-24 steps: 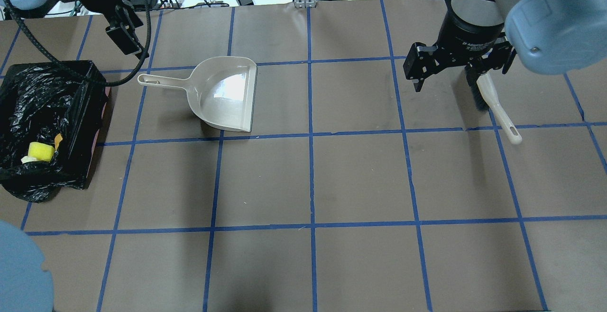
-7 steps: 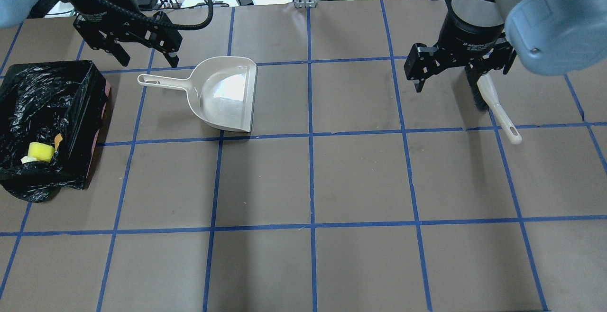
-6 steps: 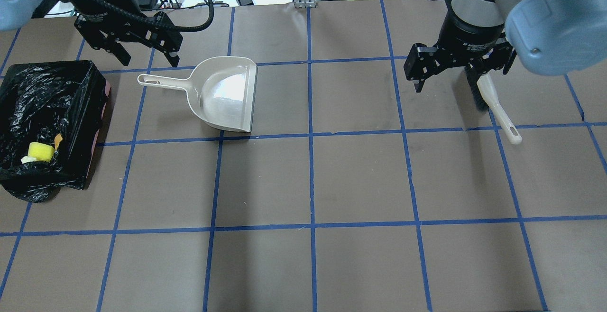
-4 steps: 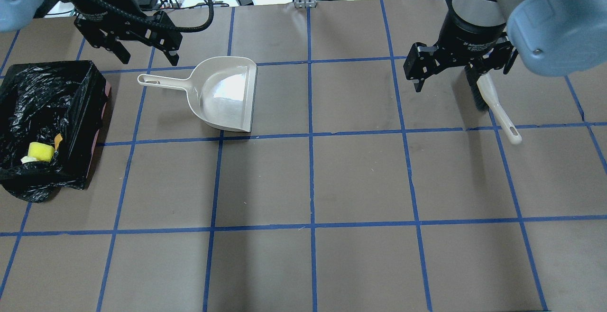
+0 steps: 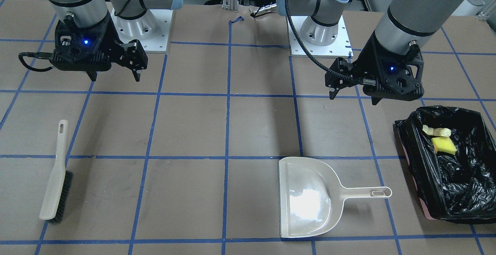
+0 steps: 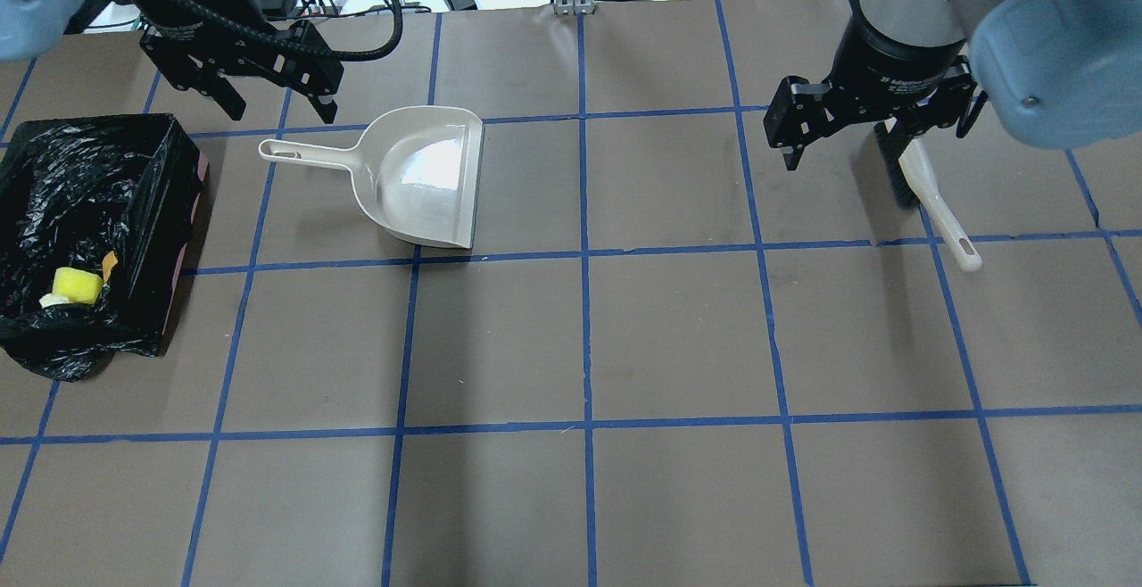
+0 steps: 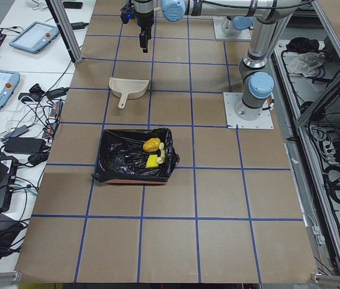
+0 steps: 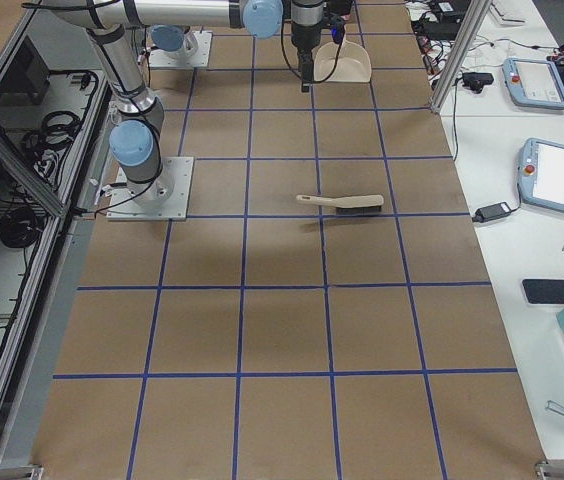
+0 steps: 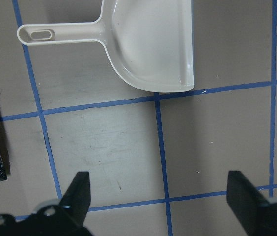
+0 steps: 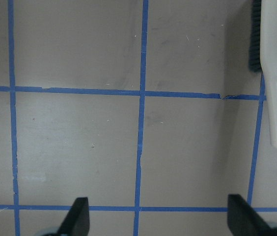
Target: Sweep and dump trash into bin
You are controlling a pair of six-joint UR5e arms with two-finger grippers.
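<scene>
The bin (image 6: pixel 169 212), lined with black plastic, stands at the table's left end. It holds the yellow sponge (image 6: pixel 78 285), the pale foam piece (image 5: pixel 436 131) and the amber lump (image 7: pixel 151 145). My left gripper (image 6: pixel 284 110) is open and empty, above the table just behind the cream dustpan's (image 6: pixel 419 177) handle. The left wrist view shows the empty dustpan (image 9: pixel 153 44) ahead of its open fingers (image 9: pixel 77 196). My right gripper (image 6: pixel 879 145) is open and empty, hovering beside the cream hand brush (image 6: pixel 928 190).
The brush (image 5: pixel 56 177) lies flat on the table at the right end, handle toward the robot's side. The dustpan (image 5: pixel 306 200) lies flat with its mouth toward the table's middle. Blue tape lines grid the brown table. Cables lie beyond the far edge.
Since 3.3 s ago my left gripper has swung from a tilted pose near the bin to a level pose behind the dustpan handle. My right gripper has barely moved. Dustpan, brush and bin are unmoved.
</scene>
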